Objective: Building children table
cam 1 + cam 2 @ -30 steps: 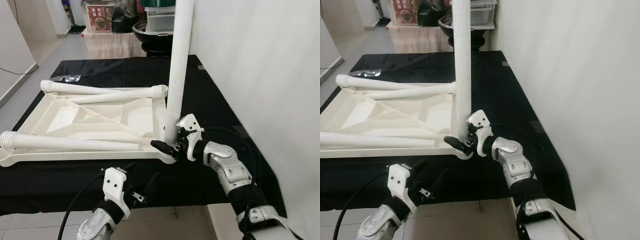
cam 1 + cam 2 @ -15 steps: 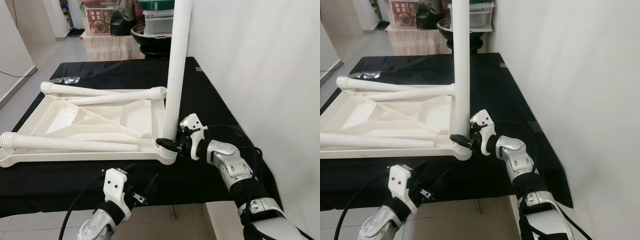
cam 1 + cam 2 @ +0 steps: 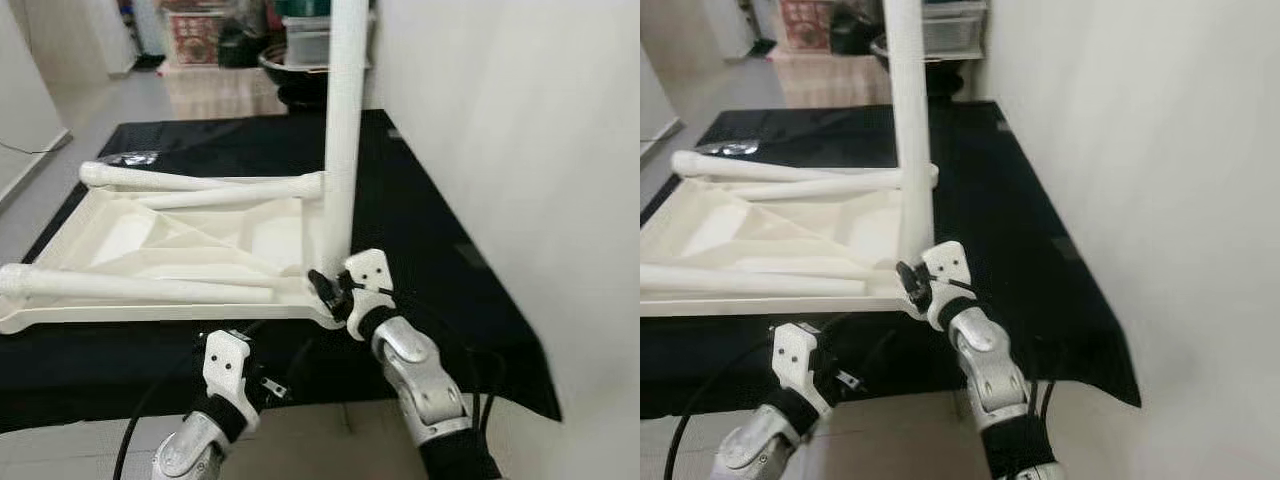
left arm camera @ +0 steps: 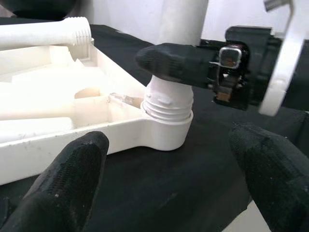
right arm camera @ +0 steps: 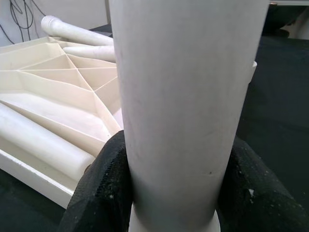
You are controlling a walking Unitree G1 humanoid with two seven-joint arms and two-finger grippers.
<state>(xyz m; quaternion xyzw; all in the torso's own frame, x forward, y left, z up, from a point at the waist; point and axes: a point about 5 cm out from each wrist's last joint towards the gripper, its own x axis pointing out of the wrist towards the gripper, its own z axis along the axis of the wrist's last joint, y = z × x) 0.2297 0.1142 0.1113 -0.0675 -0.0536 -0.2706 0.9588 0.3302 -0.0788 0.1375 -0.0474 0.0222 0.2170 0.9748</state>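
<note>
One leg [image 3: 343,130] stands upright in the near right corner socket [image 4: 166,126] of the tabletop [image 3: 180,250], which lies upside down on a black cloth [image 3: 420,230] beside a white wall [image 3: 520,150]. The right gripper [image 3: 333,290] is clamped on this leg just above its threaded base, one black finger pressed against each side of the tube, as the right wrist view confirms. In the left wrist view several thread turns are exposed above the socket rim, so the leg appears not fully screwed home. The left gripper [image 3: 275,385] hovers above the cloth in front of the tabletop's near edge with its fingers [image 4: 72,169] spread wide, holding nothing and steadying nothing. Three loose legs lie across the tabletop: two [image 3: 200,185] at the far edge and one [image 3: 130,285] along the near edge. Risks, as judged from this arrangement: the tabletop is unrestrained, so a twist of the leg may turn or slide it on the cloth instead of advancing the thread; a slight tilt of the tall leg may cross-thread the socket; the smooth tube may slip between the fingers; a shifting tabletop may roll the loose legs toward the table edge.
</note>
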